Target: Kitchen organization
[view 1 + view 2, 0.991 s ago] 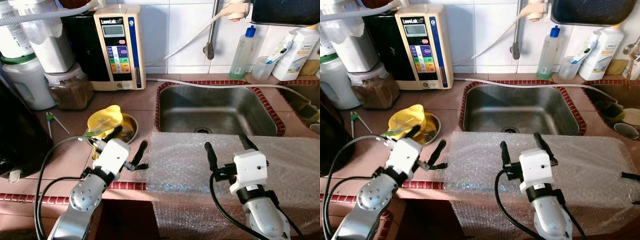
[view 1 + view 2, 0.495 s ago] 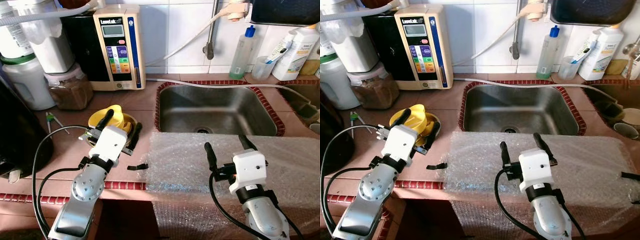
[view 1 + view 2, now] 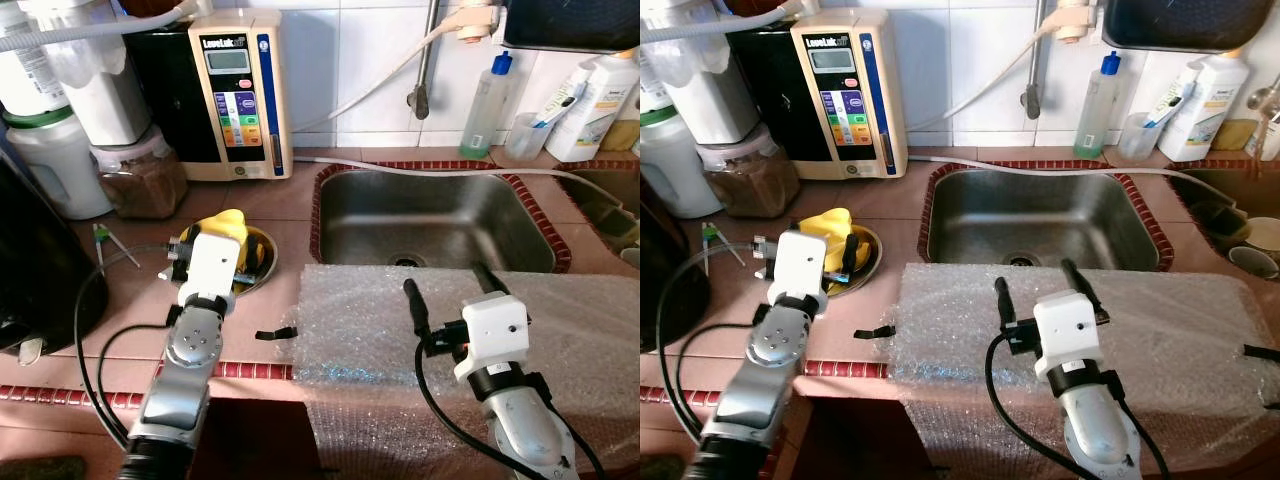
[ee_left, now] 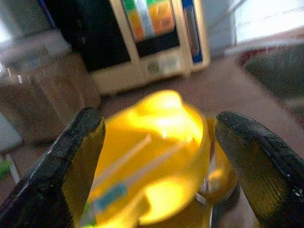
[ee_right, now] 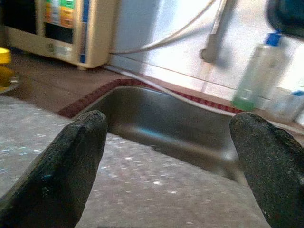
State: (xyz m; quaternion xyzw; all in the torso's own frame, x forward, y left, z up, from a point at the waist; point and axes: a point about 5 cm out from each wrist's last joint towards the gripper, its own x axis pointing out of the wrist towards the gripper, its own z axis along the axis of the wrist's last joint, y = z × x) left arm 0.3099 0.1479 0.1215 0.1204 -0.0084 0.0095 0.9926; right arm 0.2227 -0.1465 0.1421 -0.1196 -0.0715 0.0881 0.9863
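A yellow cup [image 4: 156, 156] holding thin sticks leans tipped over in a metal dish [image 3: 262, 262] on the counter.

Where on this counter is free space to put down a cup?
Bare tile lies between the water ionizer, the sink rim and the yellow cup. The bubble wrap is free on the side right of the right pincer. The back left corner is crowded with jars, and the left pincer is open around the yellow cup.
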